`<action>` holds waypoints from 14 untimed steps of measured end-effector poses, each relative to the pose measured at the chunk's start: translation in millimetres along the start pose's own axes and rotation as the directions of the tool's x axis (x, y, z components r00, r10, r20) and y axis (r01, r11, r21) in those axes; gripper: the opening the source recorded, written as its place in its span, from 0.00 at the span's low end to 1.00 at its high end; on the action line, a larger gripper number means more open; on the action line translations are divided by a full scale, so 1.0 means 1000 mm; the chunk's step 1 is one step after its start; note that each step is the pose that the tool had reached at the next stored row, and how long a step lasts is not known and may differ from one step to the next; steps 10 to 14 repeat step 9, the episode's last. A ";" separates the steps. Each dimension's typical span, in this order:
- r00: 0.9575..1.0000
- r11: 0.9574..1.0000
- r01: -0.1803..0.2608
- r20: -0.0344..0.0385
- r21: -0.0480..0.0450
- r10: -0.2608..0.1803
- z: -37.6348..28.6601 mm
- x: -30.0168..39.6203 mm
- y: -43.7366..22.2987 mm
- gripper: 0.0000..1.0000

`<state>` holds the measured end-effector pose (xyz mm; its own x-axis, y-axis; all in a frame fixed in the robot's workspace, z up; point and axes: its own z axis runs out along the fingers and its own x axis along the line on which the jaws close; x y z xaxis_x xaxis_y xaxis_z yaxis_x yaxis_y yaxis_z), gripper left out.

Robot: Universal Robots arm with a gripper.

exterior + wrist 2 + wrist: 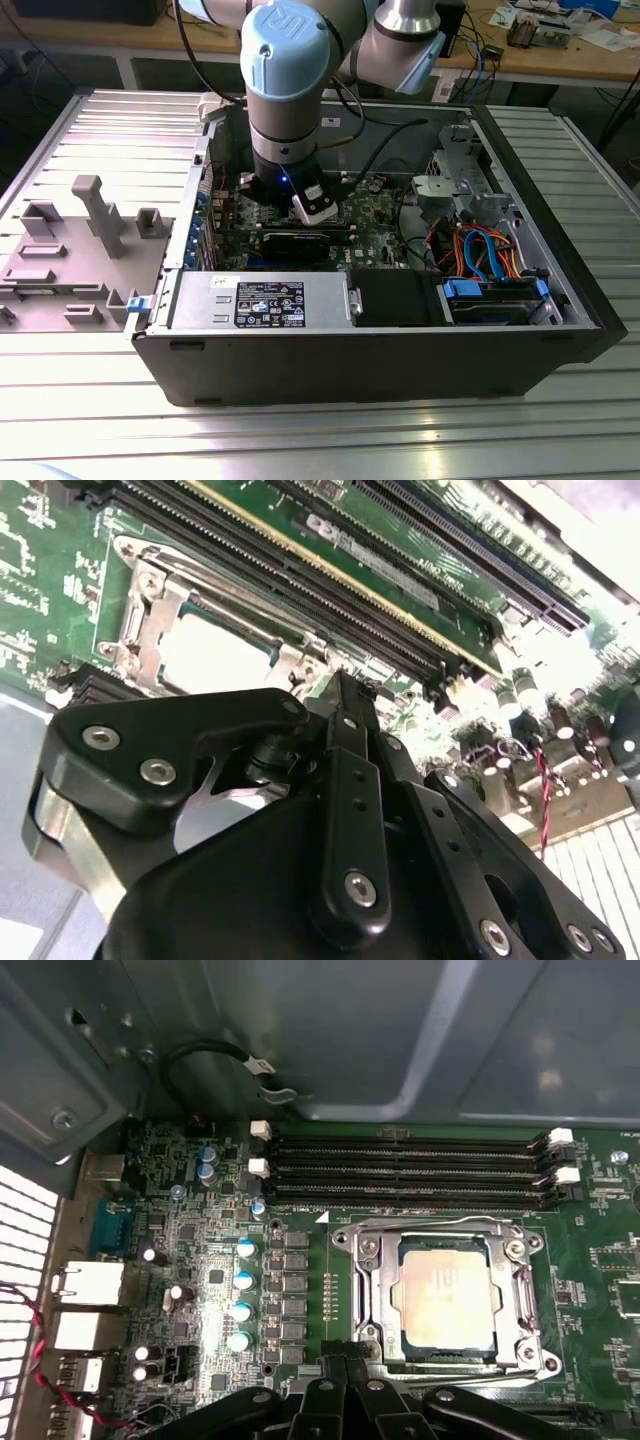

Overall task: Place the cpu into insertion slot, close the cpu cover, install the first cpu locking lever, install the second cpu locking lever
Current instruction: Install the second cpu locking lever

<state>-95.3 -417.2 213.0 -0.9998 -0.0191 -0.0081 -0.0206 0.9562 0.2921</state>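
The cpu (446,1296) shows its dull silver top in the insertion slot (446,1360) on the green motherboard, and appears as a pale square cpu (213,660) in the second wrist view. The cpu cover (373,1285), a grey metal frame, lies flat around the chip. A thin wire lever (440,1223) runs along the socket edge nearest the memory slots. My gripper (337,1363) hangs just off the socket's edge with its black fingers pressed together and nothing between them; its tips (345,685) point at the board beside the socket. In the exterior view my arm (285,120) reaches down into the computer case.
Long black memory slots (410,1170) lie beside the socket, a row of capacitors (243,1295) on its other side. The grey case wall (400,1040) and a black cable (215,1060) stand close behind. A power supply (260,300), drive cables (490,250) and a grey fixture tray (80,250) also show.
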 end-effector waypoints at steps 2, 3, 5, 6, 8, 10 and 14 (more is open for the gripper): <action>1.000 1.000 0.000 0.000 0.000 0.000 -0.0041 0.0000 0.0012 0.11; 1.000 1.000 0.000 0.000 0.000 0.000 -0.0047 0.0000 0.0015 0.11; 1.000 1.000 0.000 0.000 0.000 0.000 -0.0047 0.0000 0.0015 0.11; 1.000 1.000 0.000 0.000 0.000 0.000 -0.0049 0.0000 0.0015 0.11; 1.000 1.000 0.000 0.000 0.000 0.000 -0.0050 0.0001 0.0015 0.11; 1.000 1.000 0.000 0.000 0.000 0.000 -0.0050 0.0001 0.0015 0.11; 1.000 1.000 0.000 0.000 0.000 0.000 -0.0050 0.0001 0.0015 0.11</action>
